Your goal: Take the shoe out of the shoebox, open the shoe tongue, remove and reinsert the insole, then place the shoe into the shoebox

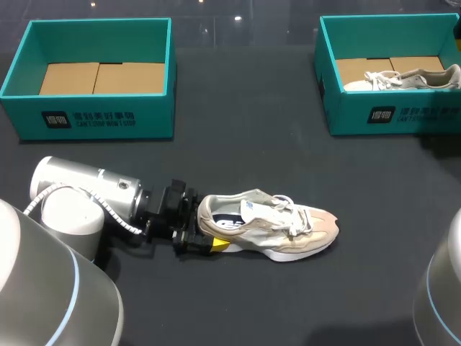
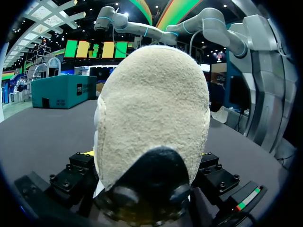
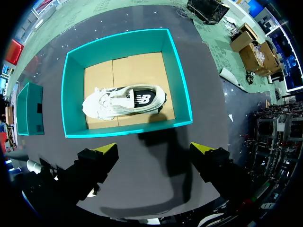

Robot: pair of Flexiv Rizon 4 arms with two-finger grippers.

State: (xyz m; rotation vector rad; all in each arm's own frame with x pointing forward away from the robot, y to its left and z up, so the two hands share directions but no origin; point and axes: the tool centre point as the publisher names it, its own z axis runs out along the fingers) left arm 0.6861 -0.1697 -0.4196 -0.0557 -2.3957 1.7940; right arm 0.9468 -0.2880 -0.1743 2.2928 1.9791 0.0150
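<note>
A beige suede-and-mesh sneaker (image 1: pixel 270 231) is lying on its sole on the black table top (image 1: pixel 288 166), near the front middle, with its toe pointing toward the robot's right and its heel toward the left. The left arm (image 1: pixel 86 191) is reaching in low from the left side, and the left gripper (image 1: pixel 207 227) is clasping the sneaker's heel, one finger pressing the far side of the collar and the other, with its yellow tip showing, pressing the near side by the sole. In the left wrist view the fuzzy cream heel (image 2: pixel 151 109) is filling the space between the black finger mounts, with the dark outsole wrapping up its base.

At the far left of the table a teal cardboard shoebox (image 1: pixel 94 119) is standing open, showing only its brown cardboard floor. At the far right a second teal shoebox (image 1: pixel 403 115) is standing open with a white lace-up sneaker (image 1: pixel 403 79) lying on its sole inside.

The right arm (image 1: pixel 443 288) is showing at the near right corner and the far right edge of the head view. In the right wrist view the right gripper (image 3: pixel 155 151) is hanging above the table just beside the second box's near wall (image 3: pixel 125 134), its yellow-tipped fingers (image 3: pixel 106 149) spread wide and holding nothing, with the white sneaker (image 3: pixel 125 101) ahead of them.
</note>
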